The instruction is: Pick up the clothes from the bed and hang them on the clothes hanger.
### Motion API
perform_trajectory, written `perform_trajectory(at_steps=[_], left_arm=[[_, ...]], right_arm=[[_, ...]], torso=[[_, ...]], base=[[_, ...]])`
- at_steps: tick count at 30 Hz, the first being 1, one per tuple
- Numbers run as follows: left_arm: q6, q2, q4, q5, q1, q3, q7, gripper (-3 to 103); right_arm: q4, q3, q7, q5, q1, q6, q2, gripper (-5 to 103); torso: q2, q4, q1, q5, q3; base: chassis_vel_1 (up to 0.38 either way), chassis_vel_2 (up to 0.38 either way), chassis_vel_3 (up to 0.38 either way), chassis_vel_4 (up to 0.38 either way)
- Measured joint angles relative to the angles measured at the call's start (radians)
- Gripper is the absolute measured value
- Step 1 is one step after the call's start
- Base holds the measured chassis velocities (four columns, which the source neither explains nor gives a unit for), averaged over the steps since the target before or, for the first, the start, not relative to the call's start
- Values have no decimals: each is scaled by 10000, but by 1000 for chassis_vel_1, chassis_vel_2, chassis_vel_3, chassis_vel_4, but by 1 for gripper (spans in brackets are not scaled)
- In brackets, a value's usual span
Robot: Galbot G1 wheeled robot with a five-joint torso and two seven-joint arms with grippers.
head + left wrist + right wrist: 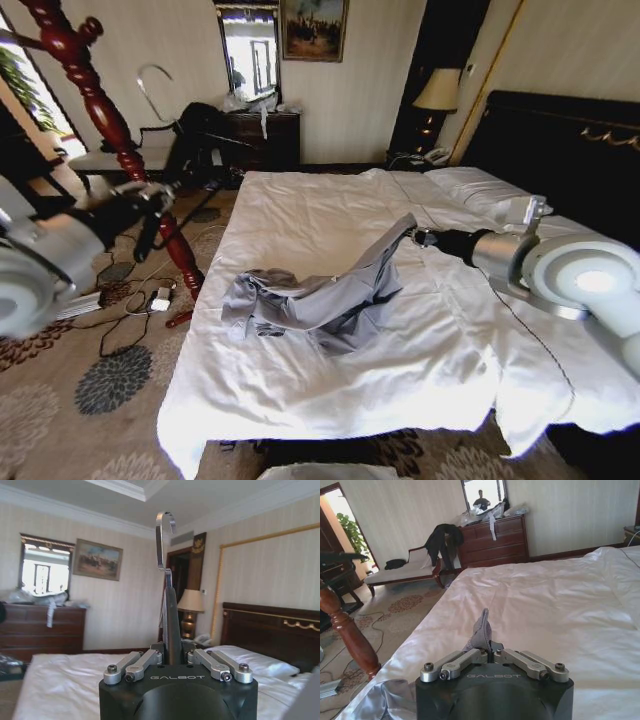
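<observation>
At the far left of the head view the left arm reaches out over the patterned carpet, beside the dark-red coat stand (110, 130). The left gripper (155, 205) is off the bed's edge, near the stand's post. In the left wrist view its jaws are drawn in tight on the black neck of the clothes hanger (171, 625), which stands upright from the grip with its silver hook curving at the top. In the head view that hook shows above the gripper, against the wall.

Past the stand, a black garment heap (195, 130) lies draped on a bench by a dark wooden dresser (262, 135) at the back wall.

The bed (300, 400) takes up the middle, its white sheets rumpled. The clothes (320, 300) – a light grey-blue shirt – lie mostly crumpled on the sheet toward the bed's near left side, while one strip of fabric is drawn up off the bed toward the right.

That raised end is in the right gripper (413, 232), above the mattress near the bed's centre; its arm comes in from the right edge. In the right wrist view the jaws are closed on a pinch of the fabric – a small peak of grey cloth stands up between them.

White pillows (480, 190) and the black headboard (570, 150) lie to the right.
</observation>
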Motion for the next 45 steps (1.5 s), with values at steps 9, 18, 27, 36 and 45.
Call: perform_trajectory(at_steps=[9,18,27,36,45], left_arm=[[148,-1673,-1183,447,768,876,174,16],[353,-1386,-1137,-1296,722,783,453,16],[575,-74,-1103,-2447,448,993,1434,16],[591,2415,-1098,-2566,397,963,2185,16],[271,3715,-1090,-1975,464,750,2533,16]], right_arm=[[-534,-20,-125,-1158,-76,586,583,1],[-1337,-85,33,-1508,514,140,193,1],[-1653,-130,221,-1363,775,-91,-277,1],[-1720,-287,-177,-1225,976,83,-304,1],[-1671,-648,98,-237,1818,144,-35,1]], torso=[[0,0,0,-1,0],[-1,-4,2,3,0],[-1,0,1,3,1],[-2,-2,3,3,2],[-1,0,2,-1,2]], base=[[0,0,0,0],[0,0,0,0],[0,0,0,0],[0,0,0,0],[0,0,0,0]])
